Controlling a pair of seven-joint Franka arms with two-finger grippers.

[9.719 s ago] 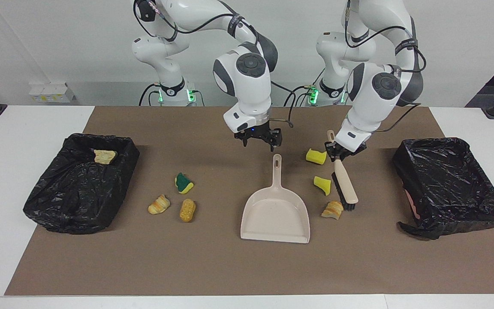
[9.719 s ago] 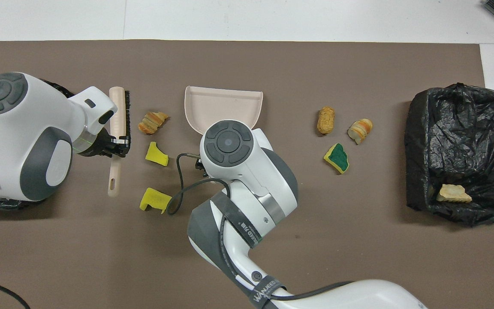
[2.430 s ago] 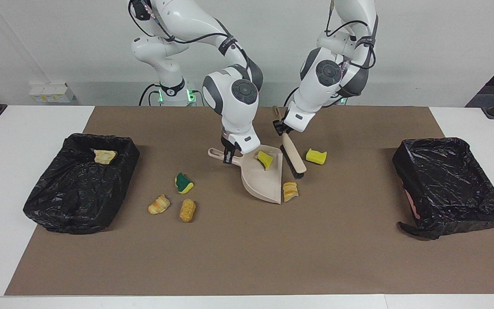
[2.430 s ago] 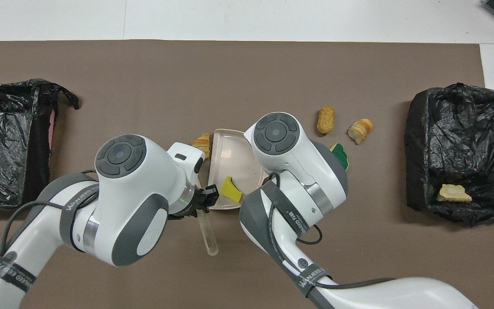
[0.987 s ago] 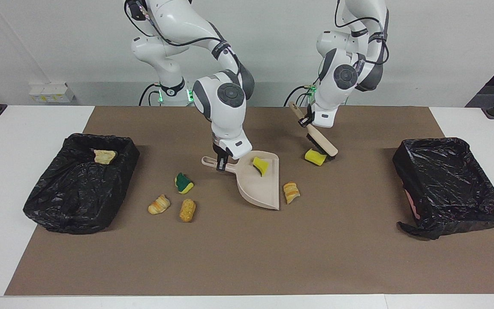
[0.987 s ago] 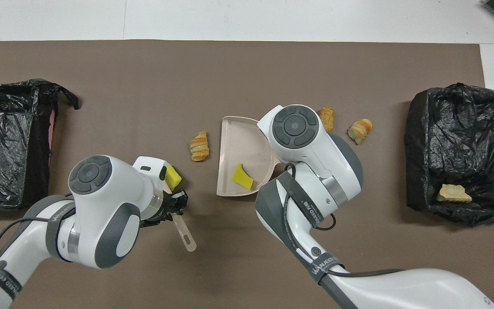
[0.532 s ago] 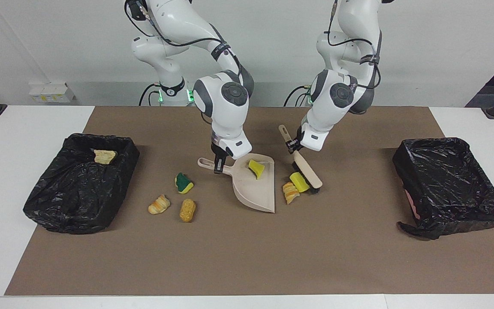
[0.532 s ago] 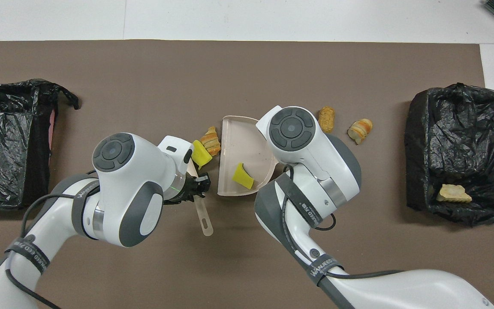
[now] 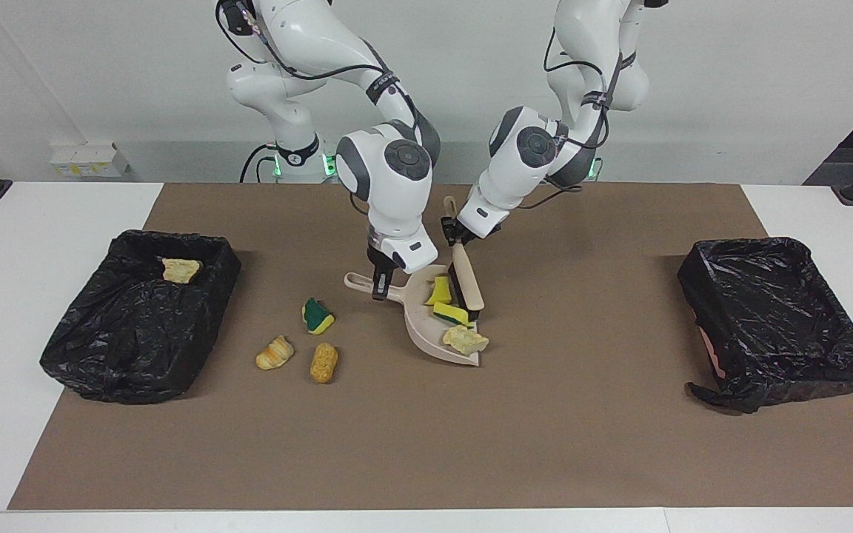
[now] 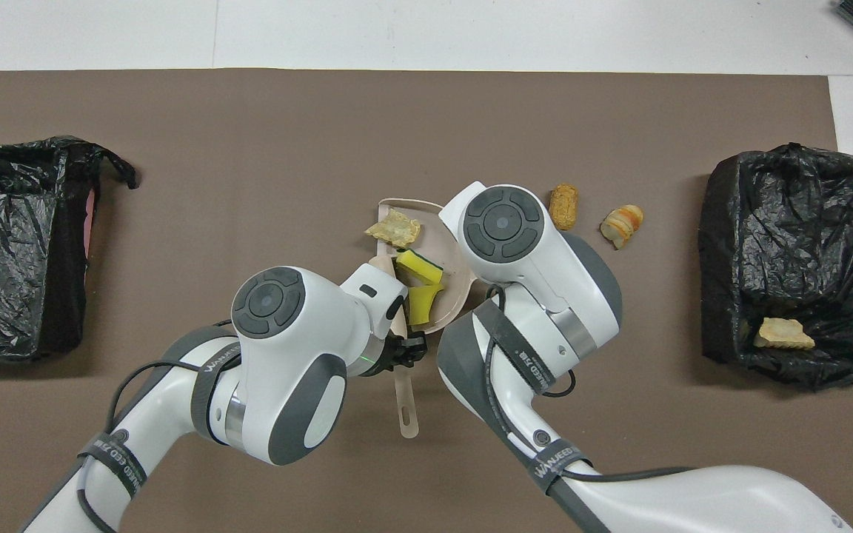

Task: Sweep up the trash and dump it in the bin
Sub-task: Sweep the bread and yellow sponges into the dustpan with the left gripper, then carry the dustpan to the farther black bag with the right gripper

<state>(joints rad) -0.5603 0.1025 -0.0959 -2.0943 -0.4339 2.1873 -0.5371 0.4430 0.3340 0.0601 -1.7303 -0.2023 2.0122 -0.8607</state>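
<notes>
My right gripper [image 9: 378, 285] is shut on the handle of the beige dustpan [image 9: 426, 333], which rests on the mat, tipped on edge. My left gripper [image 9: 455, 231] is shut on the beige brush [image 9: 466, 285], whose bristle head lies in the pan's mouth. In the pan lie three pieces of trash: a yellow sponge chunk [image 9: 437, 290], a yellow sponge with a dark green strip [image 10: 419, 266] and a pastry piece [image 9: 465, 340]. On the mat toward the right arm's end lie a green-and-yellow sponge [image 9: 317, 316], a pastry [image 9: 274, 353] and a bread piece [image 9: 323, 362].
A black-lined bin [image 9: 101, 348] at the right arm's end of the table holds one bread scrap [image 9: 181, 269]. A second black-lined bin [image 9: 774, 296] stands at the left arm's end. The brown mat [image 9: 426, 444] covers the table's middle.
The left arm swept the brush toward the dustpan, pushing a yellow sponge and a pastry piece into it. The right gripper took hold of the pan and moved it.
</notes>
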